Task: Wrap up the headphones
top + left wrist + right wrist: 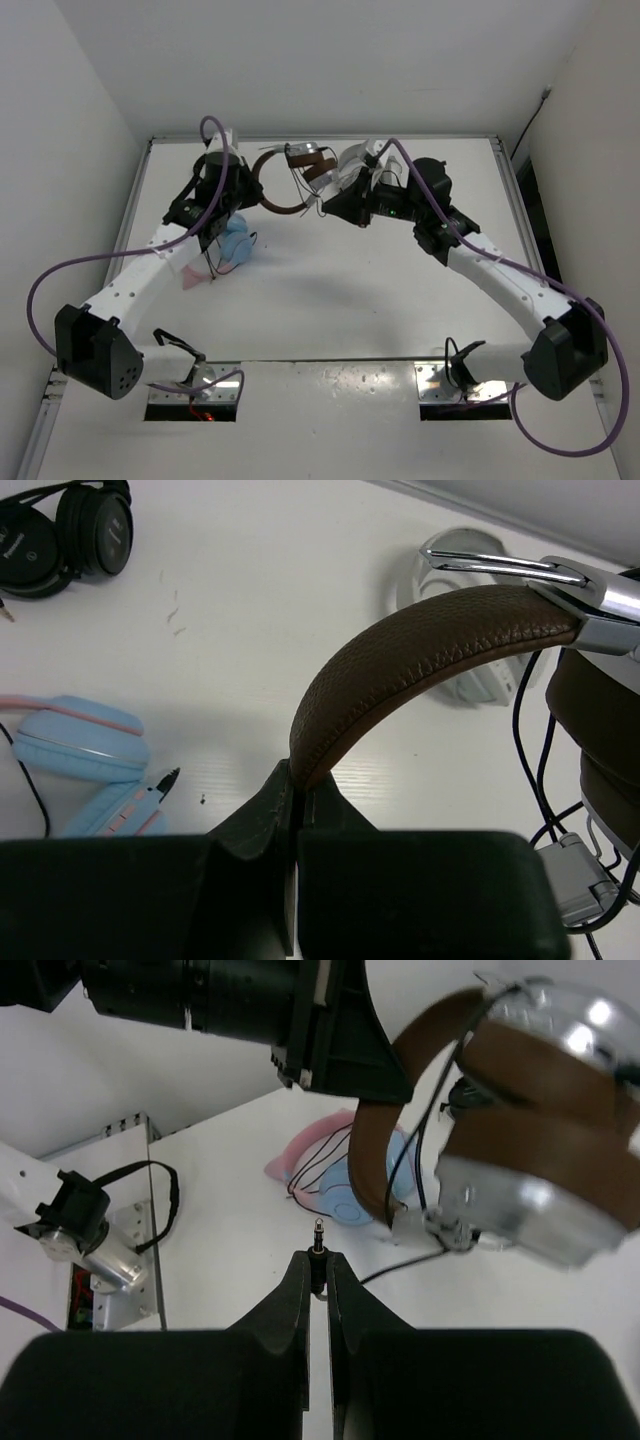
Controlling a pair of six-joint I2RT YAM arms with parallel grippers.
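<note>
The headphones (277,192) hang above the table between the two arms. Their brown headband (420,645) curves up to silver earcups (530,1195) with brown pads (610,710). My left gripper (297,780) is shut on the middle of the headband, and the band rises out of the fingertips. The thin black cable (523,735) dangles in loops beside the earcups. Its jack plug (318,1232) pokes out between the tips of my right gripper (318,1262), which is shut on it. In the top view the right gripper (335,203) sits just right of the earcups.
A light-blue and pink pair of headphones (90,750) lies on the table under the left arm. A small black pair (70,530) lies farther off. A white-grey pair (470,675) rests behind the brown headband. The left arm's base and its cables (95,1225) are near the table's front edge.
</note>
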